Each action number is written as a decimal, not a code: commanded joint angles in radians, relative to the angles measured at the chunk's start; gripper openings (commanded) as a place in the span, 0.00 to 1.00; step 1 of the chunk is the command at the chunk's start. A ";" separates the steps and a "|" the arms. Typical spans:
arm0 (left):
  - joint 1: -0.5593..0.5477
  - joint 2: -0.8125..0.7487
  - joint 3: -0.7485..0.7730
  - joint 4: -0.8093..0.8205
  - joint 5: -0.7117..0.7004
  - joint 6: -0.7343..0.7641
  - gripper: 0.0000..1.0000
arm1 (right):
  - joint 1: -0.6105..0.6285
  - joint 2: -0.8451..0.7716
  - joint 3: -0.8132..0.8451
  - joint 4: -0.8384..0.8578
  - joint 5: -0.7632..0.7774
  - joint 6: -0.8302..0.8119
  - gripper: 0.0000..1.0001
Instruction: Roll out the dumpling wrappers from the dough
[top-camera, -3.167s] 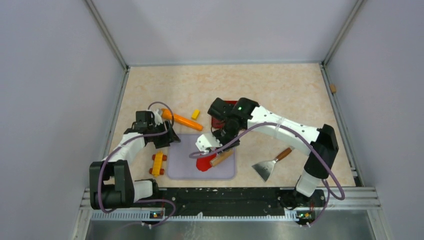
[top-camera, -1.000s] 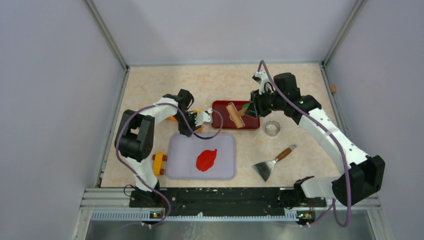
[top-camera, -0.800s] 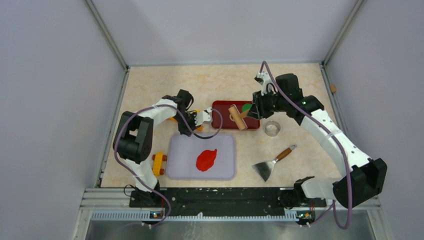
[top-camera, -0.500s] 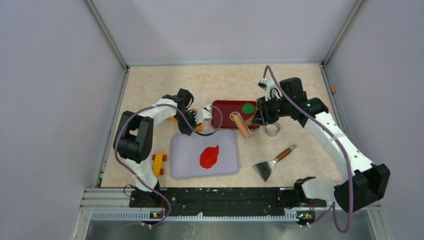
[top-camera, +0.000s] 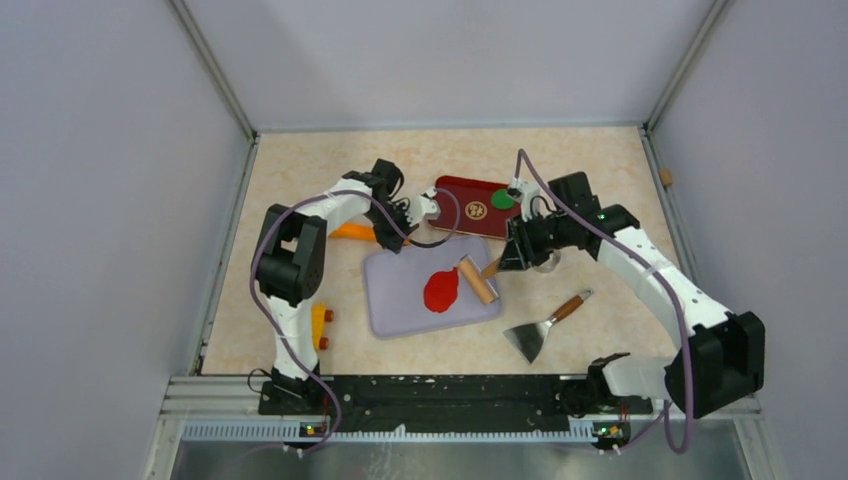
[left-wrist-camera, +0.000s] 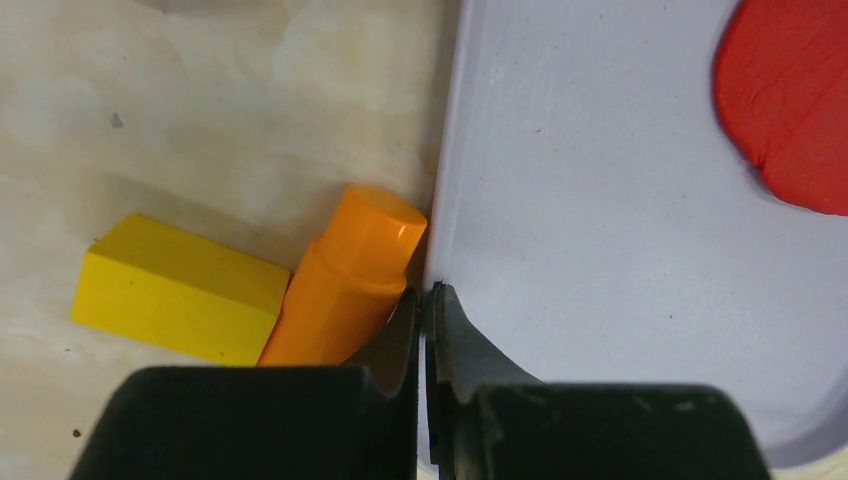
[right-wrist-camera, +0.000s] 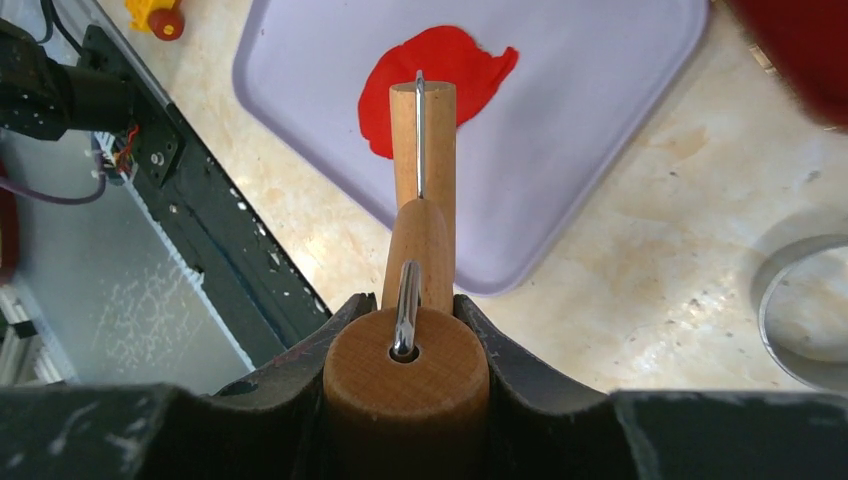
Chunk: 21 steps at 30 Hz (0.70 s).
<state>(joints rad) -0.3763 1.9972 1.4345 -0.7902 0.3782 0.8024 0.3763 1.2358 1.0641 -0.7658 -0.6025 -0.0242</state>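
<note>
**Lilac board** (top-camera: 400, 300): the landmark, lying askew on the table.

**Left gripper** (left-wrist-camera: 425, 300): fingers (left-wrist-camera: 470, 350) closed together, pinching the board's rim near its far-left corner.

**Right gripper** (right-wrist-camera: 405, 305): fingers (right-wrist-camera: 330, 340) part-open, clamped on either side of the handle of the wooden rolling pin (top-camera: 478, 279). The roller lies over the board's right side.

**Dough** (top-camera: 441, 290): a flattened, irregular bright red patch near the board's centre, with its right edge clear of the roller.
</note>
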 joint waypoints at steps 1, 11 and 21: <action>-0.007 0.039 0.040 0.057 0.021 -0.043 0.00 | 0.000 0.088 -0.014 0.197 -0.104 0.110 0.00; -0.007 0.055 0.052 0.042 0.026 -0.047 0.00 | 0.043 0.361 0.040 0.402 -0.176 0.333 0.00; -0.007 0.064 0.083 0.042 0.052 -0.092 0.00 | 0.075 0.496 0.072 0.321 0.046 0.350 0.00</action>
<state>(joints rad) -0.3801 2.0338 1.4879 -0.8150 0.3927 0.7544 0.4156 1.6966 1.0782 -0.4389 -0.7322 0.3473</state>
